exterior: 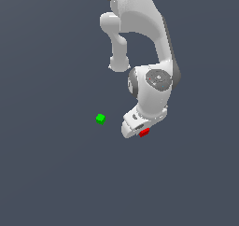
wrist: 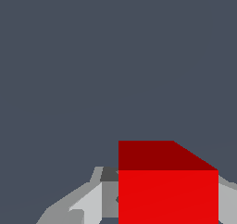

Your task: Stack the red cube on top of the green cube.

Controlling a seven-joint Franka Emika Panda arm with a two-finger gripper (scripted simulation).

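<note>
The red cube (exterior: 144, 132) sits between the fingers of my white gripper (exterior: 140, 130), at the tip of the hand. In the wrist view the red cube (wrist: 167, 190) fills the gap between the two grey fingers (wrist: 90, 204), and both jaws press against its sides. The green cube (exterior: 100, 119) rests alone on the dark grey floor, toward the exterior view's left of the gripper and well apart from it. The green cube is out of the wrist view. I cannot tell whether the red cube is off the floor.
The white arm (exterior: 149, 43) reaches down from the top of the exterior view. A plain dark grey floor (exterior: 46, 173) surrounds both cubes.
</note>
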